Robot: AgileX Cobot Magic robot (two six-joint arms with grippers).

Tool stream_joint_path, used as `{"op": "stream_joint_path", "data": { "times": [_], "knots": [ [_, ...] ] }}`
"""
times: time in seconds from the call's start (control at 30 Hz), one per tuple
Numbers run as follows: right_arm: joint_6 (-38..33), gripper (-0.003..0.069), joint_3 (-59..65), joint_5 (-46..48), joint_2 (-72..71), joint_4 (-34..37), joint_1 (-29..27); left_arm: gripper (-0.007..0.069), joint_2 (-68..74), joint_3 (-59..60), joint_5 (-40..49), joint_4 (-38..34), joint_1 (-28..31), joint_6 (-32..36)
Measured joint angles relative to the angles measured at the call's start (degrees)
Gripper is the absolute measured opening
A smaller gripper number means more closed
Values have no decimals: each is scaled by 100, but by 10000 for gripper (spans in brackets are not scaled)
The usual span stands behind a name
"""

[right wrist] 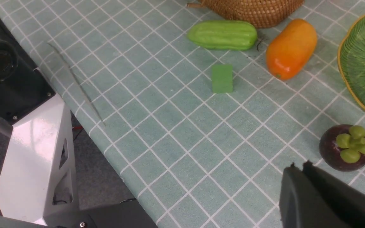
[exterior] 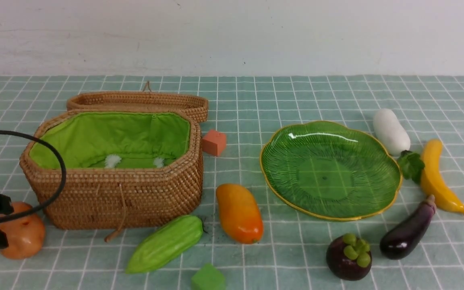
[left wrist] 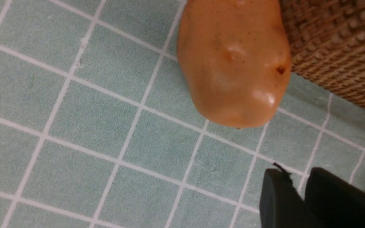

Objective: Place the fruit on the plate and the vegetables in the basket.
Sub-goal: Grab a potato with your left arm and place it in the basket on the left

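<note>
The potato lies on the surface just beside the near left corner of the basket. The left end effector is close by, its fingers partly open with nothing between them. The right end effector looks closed and empty, high above the table. The potato appears rigid, glossy and rounded, probably light. It could slip, so pinching across its narrower middle seems best.

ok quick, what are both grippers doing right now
Left gripper: partly open, holding nothing, close to the potato.
Right gripper: closed, holding nothing, high above the table.
</note>
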Motion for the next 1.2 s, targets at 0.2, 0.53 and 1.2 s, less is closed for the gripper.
{"op": "stream_joint_path", "data": {
  "times": [0.2,0.53,1.2],
  "knots": [
    [0,23,0,0,0,-6,28,540,607,0,-540,-70,0,42],
    [-143,26,0,-16,0,0,28,665,730,0,-1108,-580,23,842],
    [-148,34,0,-45,0,0,28,647,1072,-10,-1637,-1614,23,2372]
  ]
}}
